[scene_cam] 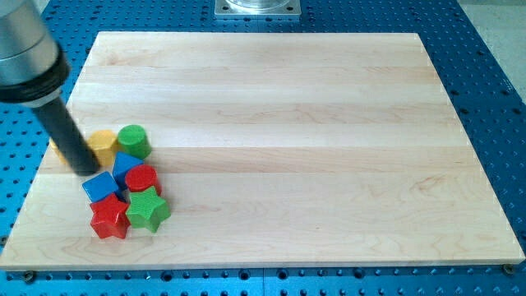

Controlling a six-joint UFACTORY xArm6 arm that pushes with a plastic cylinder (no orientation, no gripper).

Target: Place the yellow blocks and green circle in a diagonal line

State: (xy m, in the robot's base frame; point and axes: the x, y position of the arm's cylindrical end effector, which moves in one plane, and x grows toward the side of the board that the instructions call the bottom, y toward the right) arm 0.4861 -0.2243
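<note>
A green circle block (133,141) stands near the board's left side. A yellow block (103,145) lies touching its left; its shape is partly hidden by the rod. A second yellow piece (57,150) peeks out left of the rod at the board's left edge. My tip (86,171) rests just below-left of the yellow block, above the blue cube.
A cluster sits below the green circle: a blue cube (101,187), a blue triangular block (125,166), a red round block (141,178), a red star (109,218) and a green star (148,210). The wooden board (288,123) lies on a blue perforated table.
</note>
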